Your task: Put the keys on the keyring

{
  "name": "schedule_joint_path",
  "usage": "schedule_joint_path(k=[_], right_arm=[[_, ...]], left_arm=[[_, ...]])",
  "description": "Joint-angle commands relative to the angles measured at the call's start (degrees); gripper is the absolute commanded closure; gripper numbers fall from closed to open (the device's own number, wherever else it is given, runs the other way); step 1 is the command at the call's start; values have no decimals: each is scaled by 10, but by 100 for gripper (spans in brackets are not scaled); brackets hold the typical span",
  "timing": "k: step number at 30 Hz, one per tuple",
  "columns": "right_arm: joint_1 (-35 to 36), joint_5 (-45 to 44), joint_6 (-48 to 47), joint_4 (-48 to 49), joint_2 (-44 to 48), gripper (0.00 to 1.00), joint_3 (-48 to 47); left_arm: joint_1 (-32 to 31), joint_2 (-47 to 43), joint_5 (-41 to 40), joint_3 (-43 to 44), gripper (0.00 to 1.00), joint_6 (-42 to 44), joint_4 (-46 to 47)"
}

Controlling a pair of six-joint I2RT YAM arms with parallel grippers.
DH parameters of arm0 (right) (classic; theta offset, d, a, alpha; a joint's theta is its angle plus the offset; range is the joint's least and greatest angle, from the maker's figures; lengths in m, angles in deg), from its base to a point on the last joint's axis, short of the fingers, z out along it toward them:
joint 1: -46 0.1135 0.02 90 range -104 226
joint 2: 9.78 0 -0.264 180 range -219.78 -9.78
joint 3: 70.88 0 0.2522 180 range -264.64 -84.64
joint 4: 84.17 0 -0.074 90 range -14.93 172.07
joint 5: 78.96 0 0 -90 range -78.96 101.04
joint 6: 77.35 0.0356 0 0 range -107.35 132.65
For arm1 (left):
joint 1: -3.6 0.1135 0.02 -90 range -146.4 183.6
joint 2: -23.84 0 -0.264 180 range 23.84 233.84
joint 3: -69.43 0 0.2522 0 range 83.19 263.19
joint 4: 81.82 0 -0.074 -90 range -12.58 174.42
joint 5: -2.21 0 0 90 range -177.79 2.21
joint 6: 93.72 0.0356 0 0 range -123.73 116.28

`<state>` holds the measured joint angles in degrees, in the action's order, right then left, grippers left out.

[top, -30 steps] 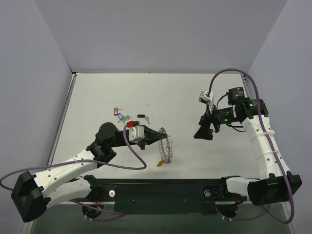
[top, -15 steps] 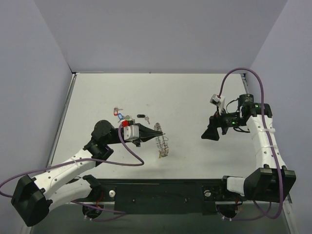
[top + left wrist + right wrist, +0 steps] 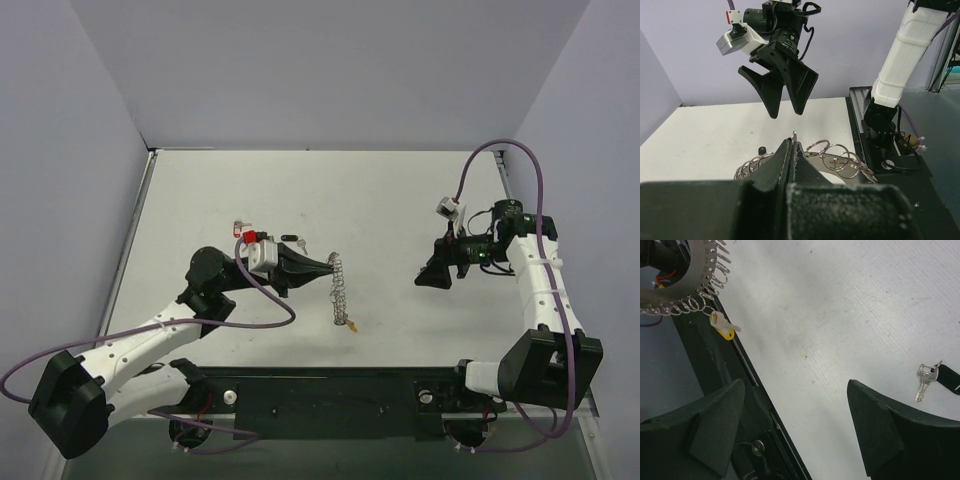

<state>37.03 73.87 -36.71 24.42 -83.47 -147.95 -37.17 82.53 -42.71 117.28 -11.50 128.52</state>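
Over on the left of the table [image 3: 420,190], a red-tagged key [image 3: 242,227] and a black-tagged key [image 3: 292,240] lay loose, just behind the left arm's wrist, which may have hidden others. The left gripper [image 3: 328,265] reached out toward the middle, its claw pinched tight on the thin wire of the keyring [image 3: 341,290]. The loop hung edge-on below the fingertips, its fringe of small rings fanned out. One yellow-tagged key [image 3: 352,324] dangled from the lowest part, so I judged one key was on and the rest were to come.

Well apart to the right, the right gripper [image 3: 424,279] hovered above bare table with its claw spread wide and nothing in it, aimed back at the loop.

To my eye the step in hand was fetching the next key. The black-tagged one looked the easiest reach, lying in the open behind the loop. Doing it well would mean:
- coming down from above and nipping the plastic tag, so the metal end stayed free
- passing behind the hanging loop, not through it
- holding the loop steady in the left arm, with a free small ring turned toward the right
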Motion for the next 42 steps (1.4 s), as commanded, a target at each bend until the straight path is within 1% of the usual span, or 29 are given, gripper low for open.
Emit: schedule_joint_path(k=[1, 6, 8, 12, 15, 16, 17, 18, 19, 22, 24, 25, 26, 27, 28, 29, 30, 31, 32, 33, 34, 36, 38, 42], right_arm=[[-10, 7, 28, 22, -8, 22, 5], [-14, -6, 56, 43, -8, 21, 11], [-15, -16, 66, 50, -6, 21, 13], [-21, -46, 118, 89, 4, 21, 20], [-37, -68, 174, 131, 12, 21, 27], [-43, -73, 209, 147, 22, 21, 32], [-54, -90, 242, 195, 29, 17, 47], [-61, -106, 312, 246, 42, 17, 53], [-72, -125, 333, 265, 50, 16, 65], [-83, -158, 398, 307, 69, 16, 83], [-83, -191, 416, 311, 68, 16, 91], [-81, -226, 428, 308, 64, 18, 88], [-81, -243, 436, 290, 45, 19, 78], [-81, -247, 435, 280, 22, 20, 69], [-76, -250, 430, 261, 11, 23, 58], [-68, -252, 408, 252, -9, 25, 51], [-46, -271, 392, 233, -21, 30, 41], [-27, -293, 359, 222, -37, 31, 35], [1, -328, 346, 210, -46, 36, 25], [15, -340, 334, 206, -64, 41, 22], [32, -356, 329, 206, -74, 52, 14], [46, -366, 318, 207, -105, 60, 2], [56, -373, 311, 217, -133, 63, -5], [85, -405, 309, 235, -174, 64, -3]], left_arm=[[17, 11, 3, 12, 100, -79, 81], [33, 23, -8, 12, 100, -137, 118], [39, 23, -26, 11, 100, -156, 120], [49, 18, -56, 13, 100, -185, 107], [63, 19, -58, 18, 100, -207, 99], [67, 22, -66, 18, 100, -222, 100], [71, 26, -68, 19, 100, -232, 108], [75, 30, -68, 23, 100, -250, 113], [80, 33, -68, 26, 100, -261, 113], [85, 36, -81, 37, 100, -280, 95], [85, 31, -105, 38, 100, -288, 73], [85, 27, -118, 37, 100, -294, 60], [85, 21, -123, 36, 100, -295, 53], [84, 13, -131, 35, 100, -294, 36], [84, 9, -135, 33, 100, -294, 20], [85, -2, -143, 30, 100, -292, 14], [84, -9, -148, 23, 100, -291, 6], [85, -22, -157, 13, 100, -289, 2], [84, -28, -161, 9, 100, -286, -5], [84, -44, -166, 2, 100, -283, -11], [84, -49, -170, -3, 100, -281, -22], [83, -74, -183, -14, 100, -271, -36], [83, -93, -192, -24, 100, -262, -47], [84, -117, -197, -36, 100, -249, -69]])
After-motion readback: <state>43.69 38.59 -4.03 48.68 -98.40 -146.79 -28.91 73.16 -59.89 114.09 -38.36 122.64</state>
